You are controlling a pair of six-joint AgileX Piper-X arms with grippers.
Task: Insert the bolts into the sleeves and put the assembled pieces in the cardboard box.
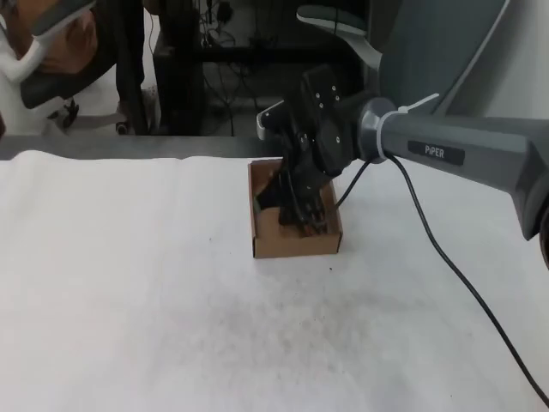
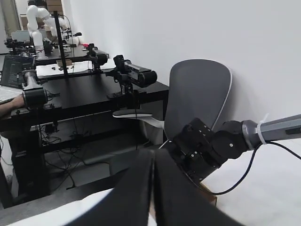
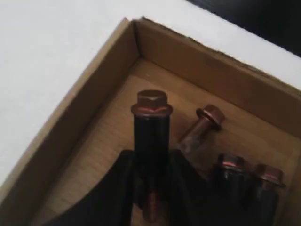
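Observation:
The cardboard box (image 1: 296, 243) stands open on the white cloth near the bench's far edge. My right gripper (image 1: 296, 210) reaches down into it, shut on an assembled piece (image 3: 150, 136): a black sleeve with a copper hex-head bolt through it, held just above the box floor (image 3: 94, 155). Three more bolted sleeves (image 3: 202, 129) (image 3: 228, 172) (image 3: 268, 183) lie inside the box beside it. My left gripper (image 2: 153, 188) is raised off the bench with its dark fingers pressed together and nothing between them. It faces the right arm (image 2: 211, 148).
A white cloth (image 1: 129, 300) covers the bench. The right arm's black cable (image 1: 446, 257) trails across the cloth to the near right. Beyond the far edge are a grey chair (image 2: 197, 94) and black desks (image 2: 70, 94).

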